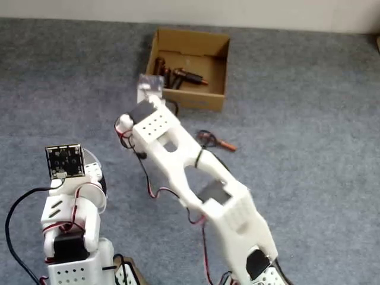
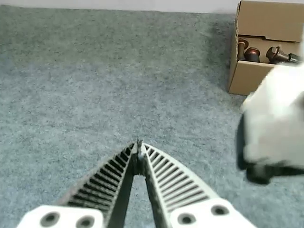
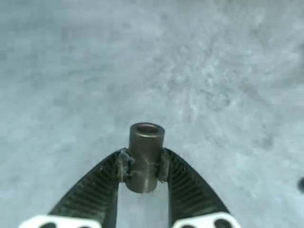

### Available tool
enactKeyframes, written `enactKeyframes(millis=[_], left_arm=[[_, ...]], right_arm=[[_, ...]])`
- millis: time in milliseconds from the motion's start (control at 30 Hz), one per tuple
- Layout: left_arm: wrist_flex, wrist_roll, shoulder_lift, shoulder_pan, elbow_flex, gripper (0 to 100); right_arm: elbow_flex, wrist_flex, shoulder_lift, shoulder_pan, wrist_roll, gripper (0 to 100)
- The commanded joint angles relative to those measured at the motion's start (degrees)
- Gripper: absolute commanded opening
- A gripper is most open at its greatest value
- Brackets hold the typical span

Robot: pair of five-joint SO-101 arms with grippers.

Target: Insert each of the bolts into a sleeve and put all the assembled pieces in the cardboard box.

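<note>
My right gripper (image 3: pixel 142 164) is shut on a dark metal sleeve (image 3: pixel 145 145), which it holds upright with the open bore facing up over the grey carpet. The right arm (image 1: pixel 196 172) stretches diagonally toward the cardboard box (image 1: pixel 215 101). Several assembled brown pieces (image 1: pixel 178 76) lie inside the box. One loose bolt (image 1: pixel 222 142) rests on the carpet just right of that arm. My left gripper (image 2: pixel 138 151) is shut with nothing in it, well above bare carpet. The left arm (image 1: pixel 71 208) stands at the front left. The box (image 2: pixel 251 78) also appears in the left wrist view.
Grey carpet (image 1: pixel 309 119) covers the whole table, with open room left and right of the box. The right arm's blurred white body (image 2: pixel 275 118) is in the left wrist view. Red and black cables (image 1: pixel 155 190) hang beside the right arm.
</note>
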Motion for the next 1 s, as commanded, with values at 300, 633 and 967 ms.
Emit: enactKeyframes(millis=[300,633,967], left_arm=[[-2.81,-0.53,-0.31,1.71,-0.31,1],[-2.81,-0.62,-0.31,1.8,-0.04,1],[-2.73,-0.62,0.04,8.75,0.92,6]], right_arm=[[13.93,10.15,-29.32,6.55,7.56,0.5],[46.64,-4.26,-59.38,15.16,9.41,0.5],[74.86,-22.46,-74.24,28.44,11.96,0.5]])
